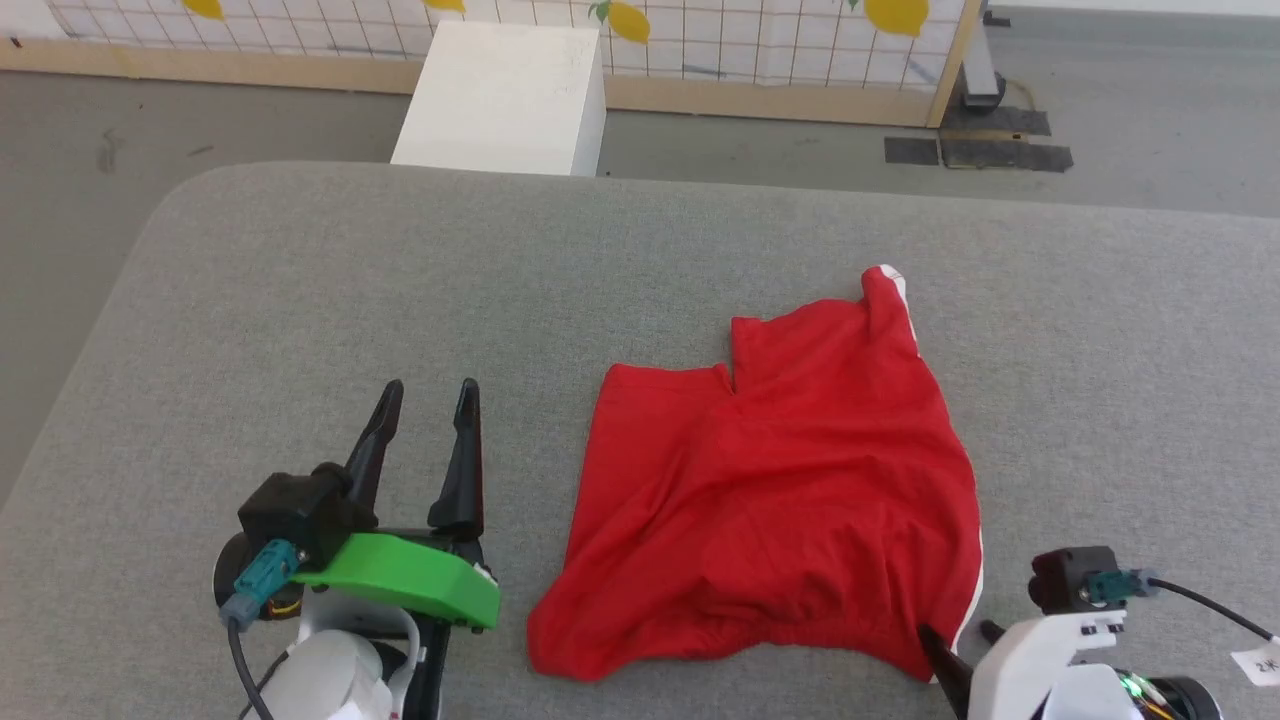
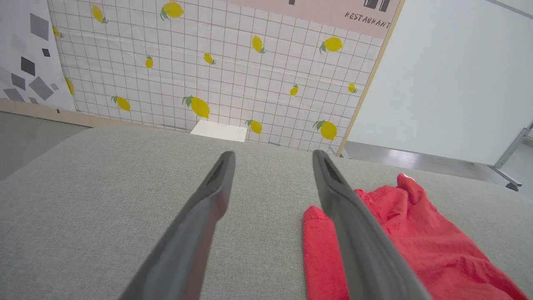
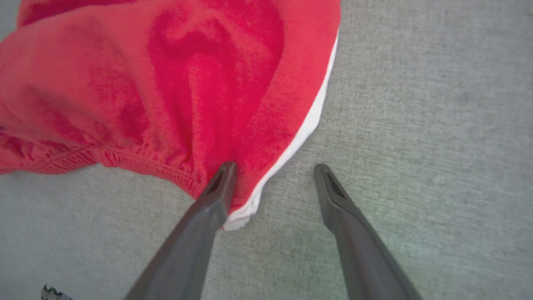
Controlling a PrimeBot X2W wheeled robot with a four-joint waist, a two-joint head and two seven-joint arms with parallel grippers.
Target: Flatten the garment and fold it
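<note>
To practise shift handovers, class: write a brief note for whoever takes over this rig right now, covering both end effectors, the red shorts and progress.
Left end effector: open, empty, over the grey table left of the shorts.
Right end effector: open, at the shorts' near right corner by the white stripe; one finger at the fabric edge, contact unclear.
Shorts: spread on the table, waistband nearest the robot, legs pointing away.
Done: roughly laid out; creases remain, far right leg tip bunched.
Left: smooth flat, then fold.

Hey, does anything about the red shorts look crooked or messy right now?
Yes. The shorts lie rumpled: the far right leg corner bunches into a peak showing white trim, and creases cross the middle.
</note>
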